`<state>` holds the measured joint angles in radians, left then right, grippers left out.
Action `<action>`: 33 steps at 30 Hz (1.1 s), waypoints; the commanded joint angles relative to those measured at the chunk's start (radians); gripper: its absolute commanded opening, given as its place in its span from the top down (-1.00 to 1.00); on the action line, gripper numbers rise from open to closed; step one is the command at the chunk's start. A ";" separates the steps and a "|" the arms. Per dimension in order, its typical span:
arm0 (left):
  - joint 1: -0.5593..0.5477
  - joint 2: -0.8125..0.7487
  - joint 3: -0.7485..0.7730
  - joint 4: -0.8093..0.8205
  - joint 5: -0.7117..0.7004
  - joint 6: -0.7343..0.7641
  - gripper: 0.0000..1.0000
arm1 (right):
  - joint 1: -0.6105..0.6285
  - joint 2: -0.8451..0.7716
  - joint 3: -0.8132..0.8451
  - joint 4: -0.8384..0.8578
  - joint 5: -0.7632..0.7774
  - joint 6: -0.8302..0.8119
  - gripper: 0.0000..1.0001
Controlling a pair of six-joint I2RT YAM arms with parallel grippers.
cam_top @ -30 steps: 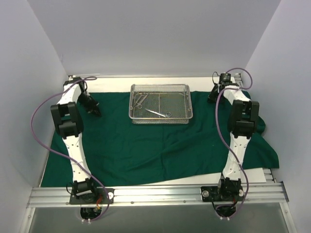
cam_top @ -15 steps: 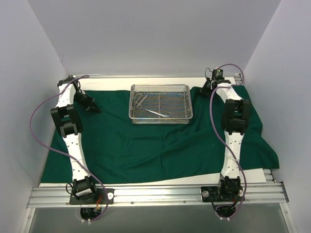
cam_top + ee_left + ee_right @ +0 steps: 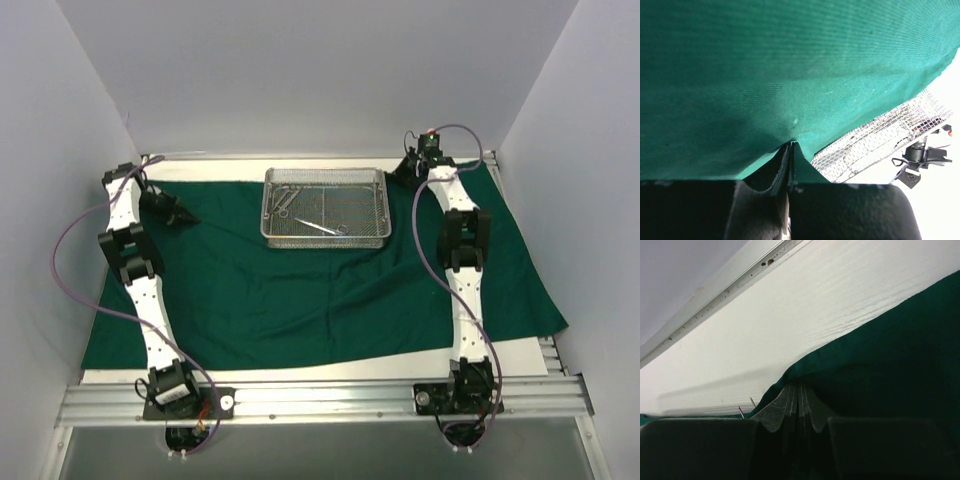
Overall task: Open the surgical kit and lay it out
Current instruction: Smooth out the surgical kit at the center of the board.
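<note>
The dark green drape (image 3: 300,290) lies spread over the table, with the silver wire-mesh tray (image 3: 325,207) on its far middle. A few slim steel instruments (image 3: 318,226) lie inside the tray. My left gripper (image 3: 186,217) is at the drape's far left part, shut on a fold of the cloth (image 3: 790,145). My right gripper (image 3: 404,170) is at the far right edge, just right of the tray, shut on the drape's edge (image 3: 800,387). The tray also shows in the left wrist view (image 3: 880,140).
White table surface (image 3: 240,168) shows beyond the drape's far edge and along the near edge (image 3: 400,366). A metal rail (image 3: 320,400) runs across the front by the arm bases. White walls close in the left, right and back.
Both grippers moved toward the far edge, drawing the drape's back edge out. The right side of the cloth flattened, and the tray shifted slightly left and back.
</note>
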<state>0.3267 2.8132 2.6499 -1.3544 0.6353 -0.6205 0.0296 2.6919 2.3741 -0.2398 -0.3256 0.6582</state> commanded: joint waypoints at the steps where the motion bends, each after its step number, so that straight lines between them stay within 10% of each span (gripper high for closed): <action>1: 0.044 0.074 -0.011 0.100 -0.183 0.030 0.91 | -0.010 0.107 0.034 -0.173 0.069 0.023 1.00; 13: 0.052 0.037 -0.065 0.109 -0.164 0.022 0.86 | -0.155 -0.021 -0.161 -0.280 0.160 -0.138 0.97; 23: 0.012 -0.258 -0.203 0.153 -0.226 0.050 0.40 | -0.155 -0.153 0.037 -0.308 0.103 -0.210 -0.03; 33: -0.097 -0.613 -0.628 0.267 -0.226 0.080 0.29 | -0.255 -0.879 -0.760 -0.285 0.233 -0.203 -0.27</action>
<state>0.2569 2.3112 2.0888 -1.1313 0.4320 -0.5777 -0.1654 2.0563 1.7542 -0.4953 -0.1627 0.4538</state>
